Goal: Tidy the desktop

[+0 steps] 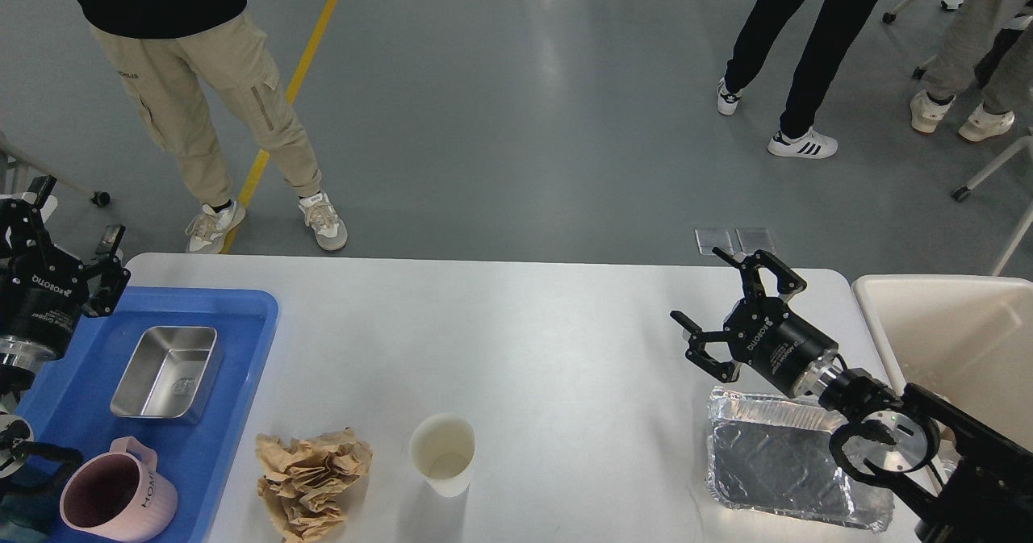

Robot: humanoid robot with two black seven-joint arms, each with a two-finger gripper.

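Left gripper: far left, above the outer edge of the blue tray, fingers spread apart, nothing held.
Blue tray: sits on the left end of the desktop; this is my landmark.
Steel box: inside the tray, middle, upright and empty.
Pink mug: inside the tray, near corner, handle up, touching nothing else I can tell.
Crumpled paper: on the desktop just right of the tray, near edge.
Paper cup: right of the paper, further from the tray, upright, looks empty.
Desktop: white top spanning the frame, far half bare.
Right gripper: well right of the tray, hovering over the table beyond the foil pan, fingers wide apart, empty.
Foil pan: far right of the tray, near edge, partly under the right arm.
Beige bin: past the table's right end, farthest from the tray.
Step guess: trash not yet binned; paper, cup, pan left.
Risk: thin foil likely buckles or slips if pinched by one rim; the arm above could clip it off the edge.
Risk: light cup tips if a finger nudges it sideways.
Risk: loose paper may unfold and drop before the bin.
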